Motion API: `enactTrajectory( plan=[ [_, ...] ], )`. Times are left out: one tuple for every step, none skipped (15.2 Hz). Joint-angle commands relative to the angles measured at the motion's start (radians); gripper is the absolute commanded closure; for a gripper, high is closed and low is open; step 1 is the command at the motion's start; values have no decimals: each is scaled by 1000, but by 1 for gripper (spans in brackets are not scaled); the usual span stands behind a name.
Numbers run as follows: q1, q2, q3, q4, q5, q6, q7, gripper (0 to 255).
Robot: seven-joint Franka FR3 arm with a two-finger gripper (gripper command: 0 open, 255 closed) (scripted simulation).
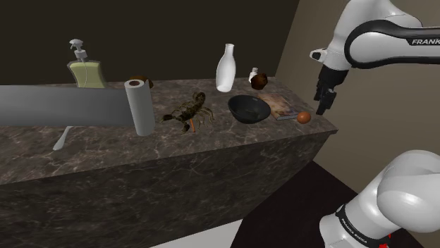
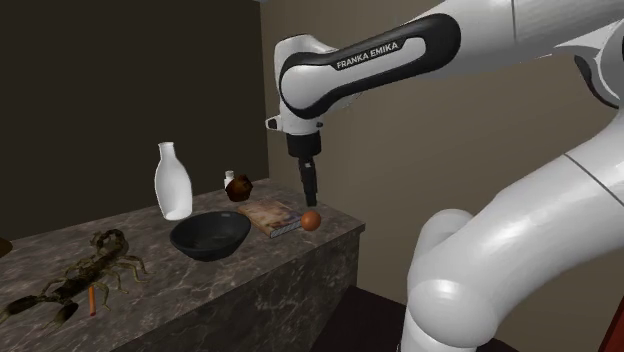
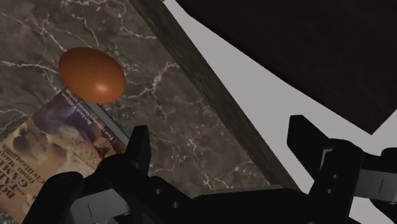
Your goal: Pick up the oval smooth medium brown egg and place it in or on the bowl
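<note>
Brown egg [image 1: 304,117], 1, lies beside 1 book [image 1: 284,107], near 1 bowl [image 1: 248,118].

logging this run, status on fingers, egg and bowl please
Fingers open, empty, above the counter corner. Brown egg on the counter beside the book, untouched. Book lies flat between egg and black bowl.

The egg [image 3: 91,74] is orange-brown, the bowl [image 1: 248,110] black, the counter [image 1: 106,151] dark with pale veins.

Arm [image 2: 480,250]: glossy white rounded shells, dark joint bands, white "FRANKA EMIKA" lettering on a black link, black lettered collar [image 1: 350,227] low down. Gripper [image 2: 311,192]: all black, two blocky fingers [image 3: 141,153].
</note>
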Motion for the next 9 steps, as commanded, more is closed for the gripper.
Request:
enactTrajectory(
  plan=[
    [2,34,-38,-28,-53,75,-78,0],
    [2,53,-58,-38,-78,111,-115,0],
    [1,74,-78,-46,-103,149,-151,0],
    [2,97,-99,-52,-128,187,-187,0],
    [2,123,-120,-56,-153,226,-222,0],
    [3,151,-140,-59,-176,266,-257,0],
    [4,181,-161,-59,-198,307,-292,0],
    [5,213,-182,-58,-220,348,-326,0],
    [8,247,-202,-55,-239,390,-359,0]
  ],
)
